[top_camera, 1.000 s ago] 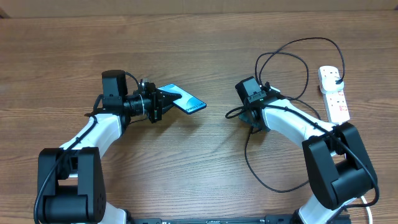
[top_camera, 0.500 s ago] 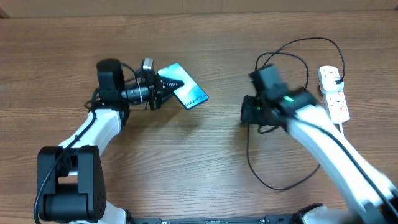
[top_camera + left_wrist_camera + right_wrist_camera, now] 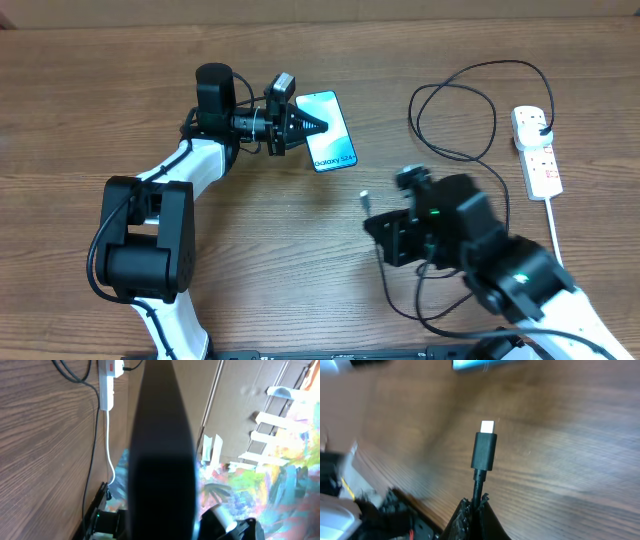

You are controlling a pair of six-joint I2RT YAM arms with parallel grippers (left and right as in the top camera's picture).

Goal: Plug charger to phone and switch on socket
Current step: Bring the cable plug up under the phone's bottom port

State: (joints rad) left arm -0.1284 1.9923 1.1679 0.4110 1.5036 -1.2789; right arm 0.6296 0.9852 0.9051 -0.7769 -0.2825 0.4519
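My left gripper [image 3: 308,127] is shut on the phone [image 3: 332,130], whose light-blue "Galaxy S24" screen faces up above the table's back middle. In the left wrist view the phone [image 3: 160,455] shows edge-on as a dark slab. My right gripper [image 3: 376,216] is lifted and shut on the charger's black cable just behind its connector tip [image 3: 365,197]. In the right wrist view the tip [image 3: 485,445] points toward the phone's blue edge [image 3: 485,364], with a wide gap between them. The cable [image 3: 452,100] loops back to a plug in the white socket [image 3: 540,160].
The socket lies at the table's right edge with its white cord [image 3: 556,225] trailing toward the front. It also shows in the left wrist view [image 3: 107,380]. Slack black cable [image 3: 400,290] hangs under my right arm. Bare wooden table [image 3: 120,60] lies elsewhere.
My left gripper swung the phone right and farther back, turning it nearly lengthwise. My right arm rose toward the camera and moved toward the front, carrying the connector end with it.
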